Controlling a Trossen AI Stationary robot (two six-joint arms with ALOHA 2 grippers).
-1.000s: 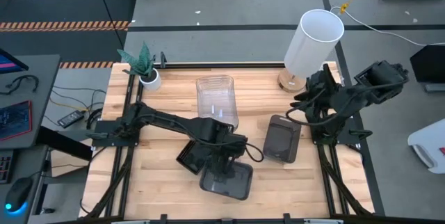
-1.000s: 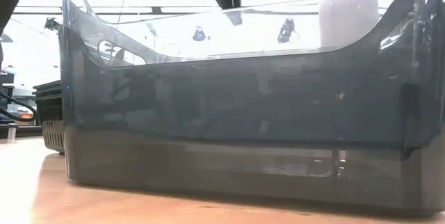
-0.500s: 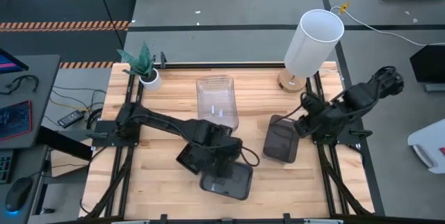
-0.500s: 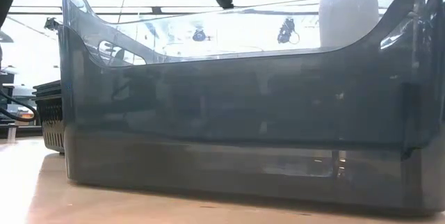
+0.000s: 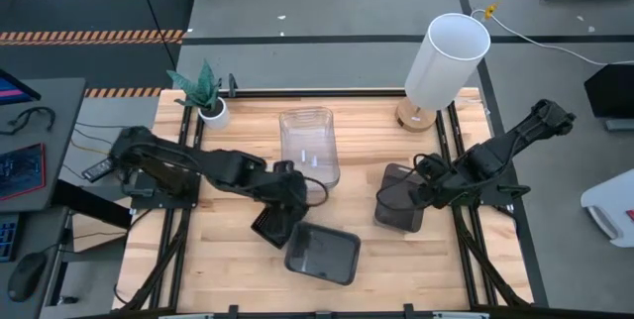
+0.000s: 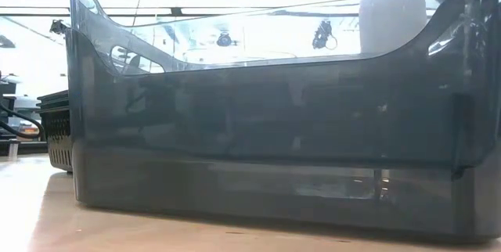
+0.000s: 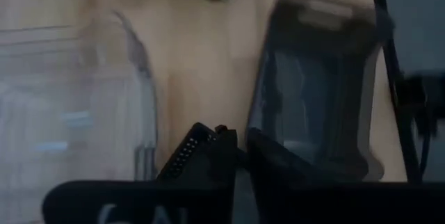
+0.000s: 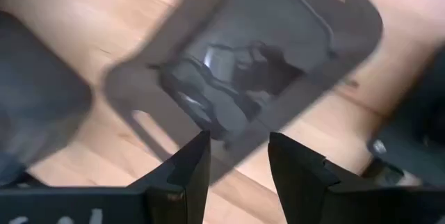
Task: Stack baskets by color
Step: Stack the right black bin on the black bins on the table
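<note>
Your right tool [image 5: 408,197] hangs open over the right grey basket [image 5: 400,200]; the right wrist view shows its fingers [image 8: 186,172] spread above the rim, likely lining up a grab. Your left tool [image 5: 289,192] sits between the clear baskets [image 5: 308,143] at the far middle and the black basket [image 5: 268,225]; I can't tell if it's open or closed, and it holds nothing visible. A second grey basket [image 5: 322,254] lies at the near edge of the worktop [image 5: 228,269], apart from the first, so the greys aren't stacked yet.
</note>
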